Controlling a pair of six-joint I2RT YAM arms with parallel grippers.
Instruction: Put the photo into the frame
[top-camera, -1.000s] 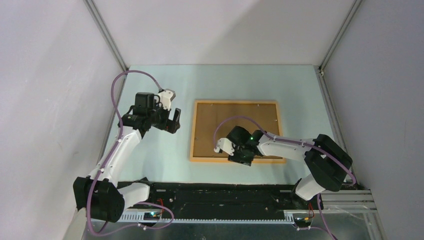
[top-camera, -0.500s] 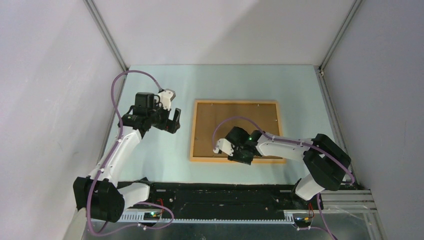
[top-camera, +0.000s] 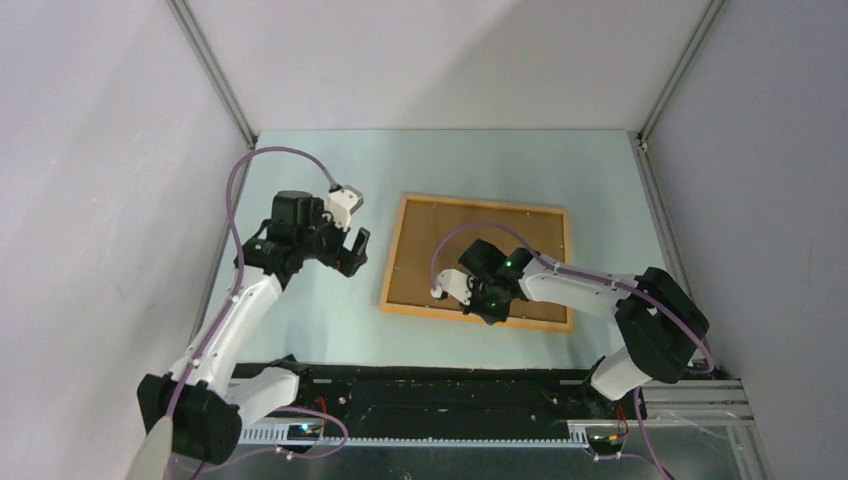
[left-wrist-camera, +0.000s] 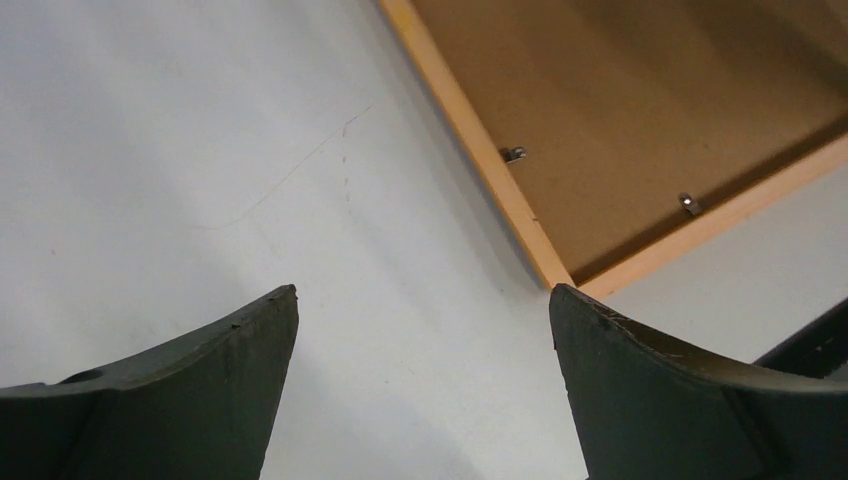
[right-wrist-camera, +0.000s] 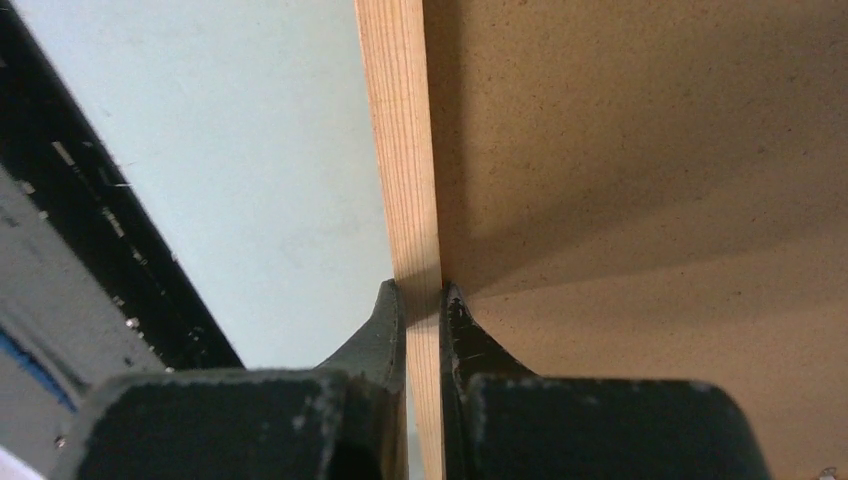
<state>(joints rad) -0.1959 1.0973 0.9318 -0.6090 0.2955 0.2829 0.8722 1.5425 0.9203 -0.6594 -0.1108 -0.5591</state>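
The frame (top-camera: 392, 258), thin orange-yellow wood, lies slightly skewed on the pale table with a brown backing board (top-camera: 470, 245) inside it. My right gripper (top-camera: 489, 312) is shut on the frame's near rail (right-wrist-camera: 400, 130), one finger outside the rail and one on the board side (right-wrist-camera: 421, 288). My left gripper (top-camera: 352, 250) hovers open left of the frame, nothing between its fingers (left-wrist-camera: 423, 290); the frame's corner (left-wrist-camera: 560, 275) shows just beyond its right finger. The photo is out of view.
Small metal clips (left-wrist-camera: 513, 154) stick out of the frame's inner edge over the board (left-wrist-camera: 620, 100). A black rail (top-camera: 450, 390) runs along the table's near edge. Grey walls with metal posts (top-camera: 215, 75) close in the left, back and right.
My right gripper has closed onto the frame's near rail, and the frame has turned slightly clockwise. My left gripper has shifted a little right and nearer, still open.
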